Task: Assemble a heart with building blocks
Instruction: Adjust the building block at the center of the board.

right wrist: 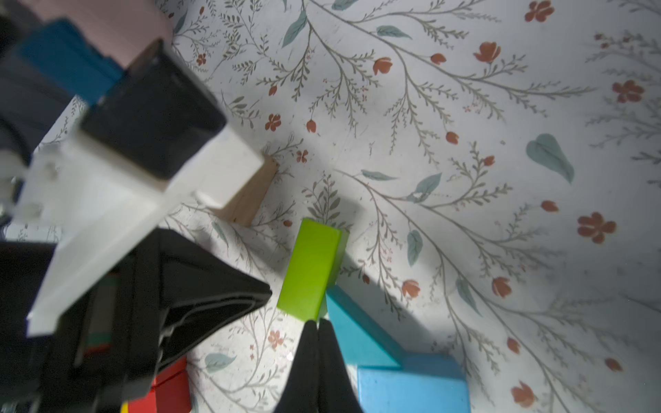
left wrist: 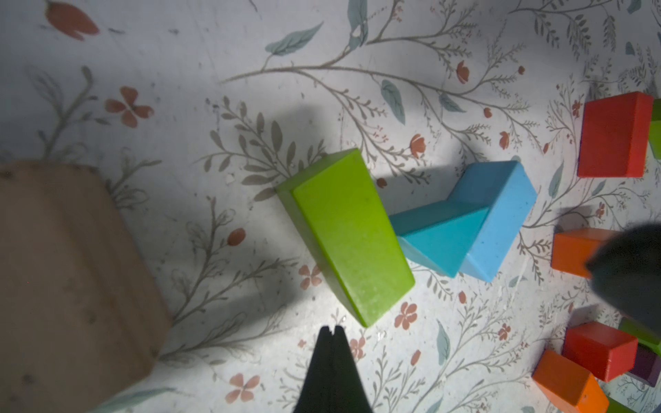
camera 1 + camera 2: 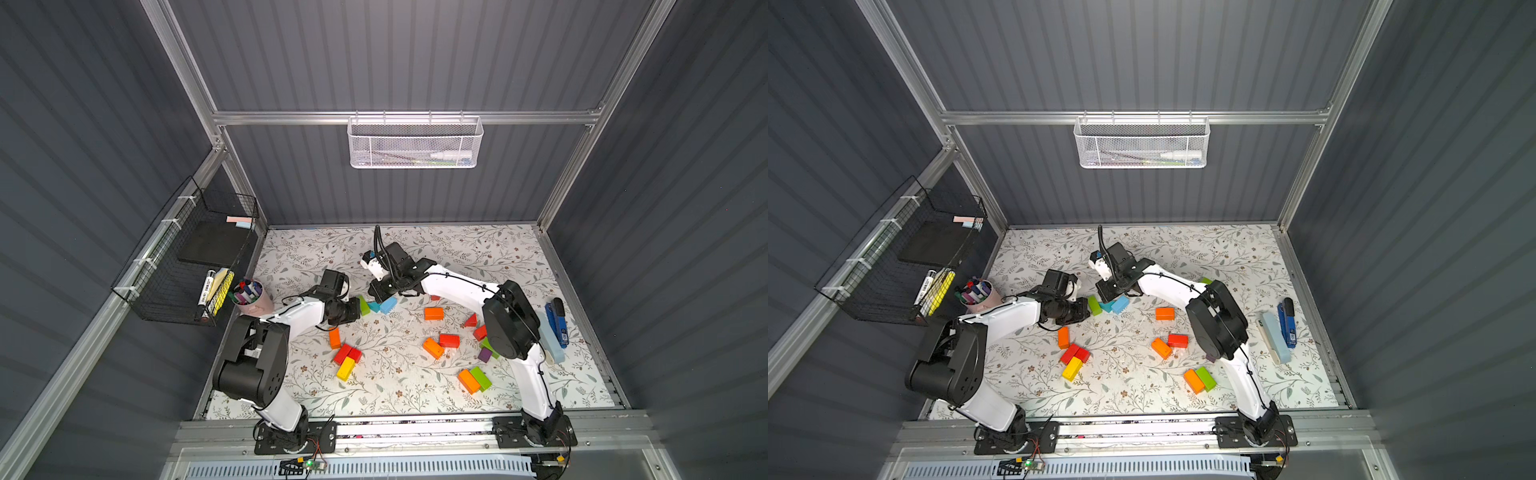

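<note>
Green brick, teal wedge and blue brick touch in a row on floral mat. Both clenched, empty: left gripper, right gripper, tips beside green brick. Risk: closed-tip nudges skew or scatter the trio; arms may collide.

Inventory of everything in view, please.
green bricks: at least three, green, centre and right
teal wedge, light blue brick: one each, centre cluster
orange bricks: four, orange, scattered
red blocks: at least five, red, scattered
yellow brick: one, yellow, beside reds
purple block: one, purple, by right arm
tan block: one, tan, near left gripper
marker cup: one, pink, left edge
stapler: one, blue, right edge
wire basket: one, black, left wall
mesh basket: one, white, back rail
left gripper: shut
right gripper: shut
</note>
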You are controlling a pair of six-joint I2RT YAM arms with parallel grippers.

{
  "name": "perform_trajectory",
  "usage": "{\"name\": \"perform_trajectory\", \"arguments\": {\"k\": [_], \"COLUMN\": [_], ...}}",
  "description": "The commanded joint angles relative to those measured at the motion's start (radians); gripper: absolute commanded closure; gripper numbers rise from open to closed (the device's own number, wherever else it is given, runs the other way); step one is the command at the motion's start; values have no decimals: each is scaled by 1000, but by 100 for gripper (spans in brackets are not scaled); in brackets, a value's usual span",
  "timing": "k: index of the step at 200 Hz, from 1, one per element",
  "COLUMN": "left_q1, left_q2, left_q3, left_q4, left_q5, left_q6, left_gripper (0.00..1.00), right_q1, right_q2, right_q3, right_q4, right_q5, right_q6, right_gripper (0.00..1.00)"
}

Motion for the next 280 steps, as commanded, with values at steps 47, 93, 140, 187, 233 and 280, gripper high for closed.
{"name": "perform_trajectory", "arguments": {"k": [47,93,140,187,233,280], "left_q1": [-11,-15,-18,-21,-21,-22], "left_q2": [30,43,48,51,51,48], "left_q3": [-17,-12,-9,-8,-8,-9], "left_q4": [8,13,16,20,21,21], "left_q5": [17,20,21,24,24,24], "left_q6": [-12,-12,-14,-15,-15,-16], "left_gripper": [99,99,99,99,99,99], "right_q1": [3,3,3,6,6,6], "right_q2": [163,191,204,219,227,237], "right_q3": [178,191,206,220,225,229], "right_q4": [-56,-51,-42,-50,-52,-57], "right_q5": [33,1,-22,-55,-42,-14], "right_q6": [58,65,65,63,67,71], "right_gripper": [100,100,100,100,100,100]}}
